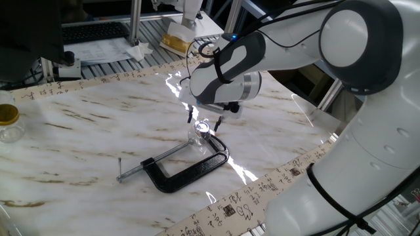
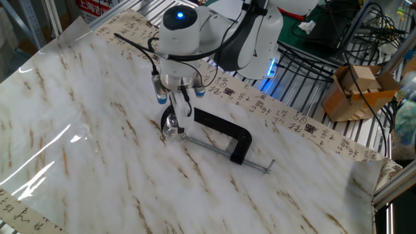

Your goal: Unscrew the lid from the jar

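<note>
The jar (image 1: 198, 136) is a very small clear one standing on the marble table beside the C-clamp's jaw end. Its lid (image 1: 203, 126) glints on top. My gripper (image 1: 203, 122) points straight down over it, one dark fingertip on each side of the lid, wide open. In the other fixed view the jar (image 2: 170, 127) shows as a clear blob below the gripper (image 2: 175, 116), and a pale finger (image 2: 182, 106) hides most of the lid.
A black C-clamp (image 1: 190, 172) lies just in front of the jar, its screw rod pointing left; it also shows as the C-clamp (image 2: 224, 133). A larger jar with a yellow-gold lid (image 1: 9, 123) stands at the far left edge. A cardboard box (image 2: 354, 88) sits off the table.
</note>
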Robot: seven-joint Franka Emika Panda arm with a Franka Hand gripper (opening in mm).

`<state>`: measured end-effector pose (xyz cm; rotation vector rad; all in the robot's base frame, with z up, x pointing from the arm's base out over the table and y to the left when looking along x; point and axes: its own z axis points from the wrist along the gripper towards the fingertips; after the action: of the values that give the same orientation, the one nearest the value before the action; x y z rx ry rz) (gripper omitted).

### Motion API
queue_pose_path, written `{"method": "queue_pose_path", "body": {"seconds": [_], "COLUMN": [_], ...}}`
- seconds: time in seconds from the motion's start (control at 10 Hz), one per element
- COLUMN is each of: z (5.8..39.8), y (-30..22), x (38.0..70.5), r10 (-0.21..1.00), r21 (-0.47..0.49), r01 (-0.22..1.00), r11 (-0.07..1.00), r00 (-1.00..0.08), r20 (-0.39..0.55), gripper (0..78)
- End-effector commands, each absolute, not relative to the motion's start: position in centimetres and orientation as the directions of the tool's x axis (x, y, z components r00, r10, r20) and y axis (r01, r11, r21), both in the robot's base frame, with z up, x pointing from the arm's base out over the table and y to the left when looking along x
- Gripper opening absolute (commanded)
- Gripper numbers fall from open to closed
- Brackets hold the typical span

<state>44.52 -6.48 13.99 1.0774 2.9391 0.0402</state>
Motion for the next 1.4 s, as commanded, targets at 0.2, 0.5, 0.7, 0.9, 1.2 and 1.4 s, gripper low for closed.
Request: {"method": "queue_pose_path", "body": {"seconds": [0.2,0.5,0.7,0.9,1.2,1.4], "z": [14.01,14.01,14.01,14.01,14.01,14.01], "y": [-6.69,-6.69,-6.69,-6.69,-6.69,-6.69], "x": [44.60,44.60,44.60,44.60,44.60,44.60], "r10": [0.962,0.960,0.967,0.972,0.984,0.987], "r21": [0.067,0.069,0.067,0.067,0.068,0.068], "r01": [0.962,0.960,0.966,0.972,0.983,0.987], "r11": [0.266,0.273,0.248,0.227,0.170,0.147], "r00": [-0.269,-0.276,-0.252,-0.230,-0.173,-0.151], "r20": [0.039,0.051,0.043,0.046,0.047,0.051], "gripper": [77.4,77.4,77.4,77.4,77.4,77.4]}}
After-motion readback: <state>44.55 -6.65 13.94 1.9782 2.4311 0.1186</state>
